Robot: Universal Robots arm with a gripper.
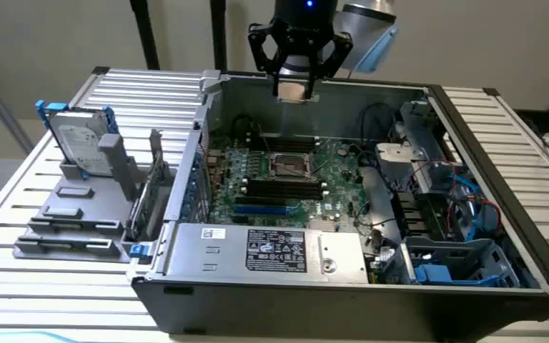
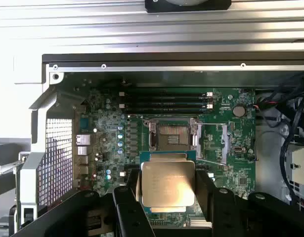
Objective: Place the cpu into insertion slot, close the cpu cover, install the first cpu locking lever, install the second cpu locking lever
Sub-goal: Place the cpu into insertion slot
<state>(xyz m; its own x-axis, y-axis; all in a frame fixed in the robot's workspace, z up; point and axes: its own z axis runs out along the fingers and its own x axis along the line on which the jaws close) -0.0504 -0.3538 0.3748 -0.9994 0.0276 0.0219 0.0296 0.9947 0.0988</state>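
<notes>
**Cpu** [image 2: 167, 183]. Flat square chip with a pale metal lid on a green edge. It was carried level, clamped by two opposite edges between the black fingers [image 2: 205, 192] of the tool [image 1: 294, 86]. The tool was thus grasping the cpu and nothing else. The edge grip was probably chosen to keep the chip flat and its underside untouched. In the exterior view the cpu sat at upper centre, in front of the far wall of the case [image 1: 503, 179]. It was well apart from the slot and not yet seated.

**Slot** [image 1: 291, 166]. Square socket with a dark centre and a silvery rim, at mid-frame in the exterior view. No chip lay in its centre, so it looked ready to receive one. The cover could not be told apart from the rim, and its position could not be read, but the two levers could be seen beside the rim in the wrist view.

**Motherboard** [image 1: 337, 171]. Green, lying flat on the case floor and carrying the slot. Long black memory slots [image 1: 279, 189] lay just beside the slot.

**Power supply** [image 1: 274, 250]. Grey labelled box at lower centre, near the case's front wall.

**Hard drive** [image 1: 79, 139]. Stood upright in a grey rack at the exterior view's left, outside the case.

**Bench** [image 1: 26, 214]. Slatted metal surface bearing the case and the rack.
</notes>
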